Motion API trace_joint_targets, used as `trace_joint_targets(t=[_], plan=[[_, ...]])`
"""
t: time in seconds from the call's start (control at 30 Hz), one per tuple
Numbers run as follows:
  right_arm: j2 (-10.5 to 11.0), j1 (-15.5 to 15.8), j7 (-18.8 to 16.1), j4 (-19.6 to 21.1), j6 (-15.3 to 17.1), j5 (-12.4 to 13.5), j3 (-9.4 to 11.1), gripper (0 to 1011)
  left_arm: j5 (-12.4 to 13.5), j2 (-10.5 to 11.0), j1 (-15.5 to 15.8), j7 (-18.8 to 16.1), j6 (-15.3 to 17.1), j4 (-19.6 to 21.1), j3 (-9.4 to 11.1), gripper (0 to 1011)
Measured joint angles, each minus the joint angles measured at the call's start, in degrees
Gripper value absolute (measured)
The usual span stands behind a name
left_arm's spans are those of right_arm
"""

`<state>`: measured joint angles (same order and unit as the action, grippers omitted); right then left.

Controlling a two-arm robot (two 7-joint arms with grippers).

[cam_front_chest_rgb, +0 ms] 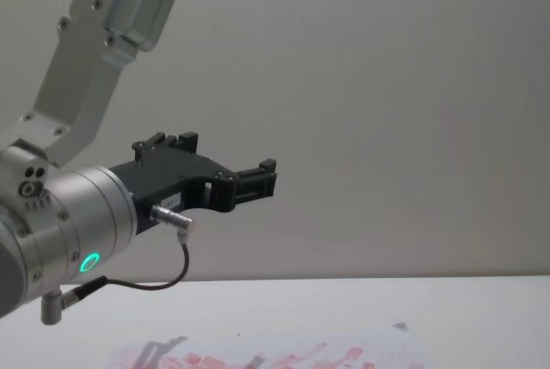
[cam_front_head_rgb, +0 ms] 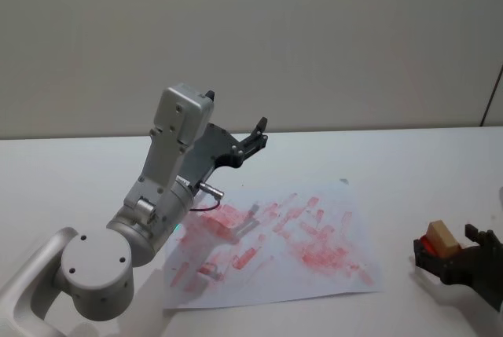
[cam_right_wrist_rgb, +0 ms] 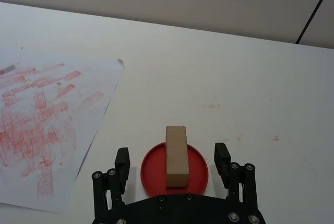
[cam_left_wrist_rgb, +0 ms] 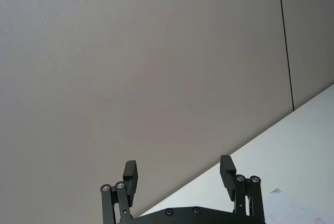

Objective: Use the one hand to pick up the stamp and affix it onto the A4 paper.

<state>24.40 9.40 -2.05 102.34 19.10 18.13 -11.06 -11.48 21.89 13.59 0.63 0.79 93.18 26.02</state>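
The right gripper (cam_right_wrist_rgb: 172, 155) sat low over the white table (cam_front_head_rgb: 409, 172) at the robot's right, its black jaws spread wide and pinching nothing. Between them lay the stamp (cam_right_wrist_rgb: 176, 148), a pale tan wooden block resting on a round red ink pad (cam_right_wrist_rgb: 151, 176). Each finger stood just outside the pad's rim and apart from the block. In the head view the stamp (cam_front_head_rgb: 442, 236) showed as a tan corner above the red pad, near the table's right edge and well apart from the sheet.

The A4 paper (cam_front_head_rgb: 314, 235) lay flat toward the middle of the table, to the left of the pad. It was covered in crowded red-pink rectangular prints. Some overlapped into smears, and none carried writing that could be read.

The left gripper (cam_left_wrist_rgb: 178, 166) was held up off the table and aimed toward the plain grey wall (cam_front_chest_rgb: 412, 111). Its jaws were parted and held nothing. A green ring light (cam_front_chest_rgb: 88, 261) glowed on the silver wrist behind it, and a thin dark cable (cam_front_chest_rgb: 172, 279) looped under the wrist. A small pale label on the gripper's black body was too small to read.
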Motion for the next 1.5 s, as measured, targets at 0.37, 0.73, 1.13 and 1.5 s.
trace_joint_targets(t=[0.37,0.73,1.13,1.5], plan=[[-1.1,-1.4,-0.4,-1.5,1.2,-1.3,-0.6,760,0.0,0.0,0.0,0.0,0.0,0.0,0.0,1001],[-1.5,-1.9,-0.6,-2.0,1.6,-1.8,-0.7,400,0.0,0.0,0.0,0.0,0.0,0.0,0.0,1001],[-1.7,-2.0,-0.7,-2.1,1.6,-2.1,-0.8,217,0.0,0.0,0.0,0.0,0.0,0.0,0.0,1001],[-1.9,-3.3,-3.2,-1.7,-1.6,-4.3,-1.0,217,0.0,0.0,0.0,0.0,0.0,0.0,0.0,1001]])
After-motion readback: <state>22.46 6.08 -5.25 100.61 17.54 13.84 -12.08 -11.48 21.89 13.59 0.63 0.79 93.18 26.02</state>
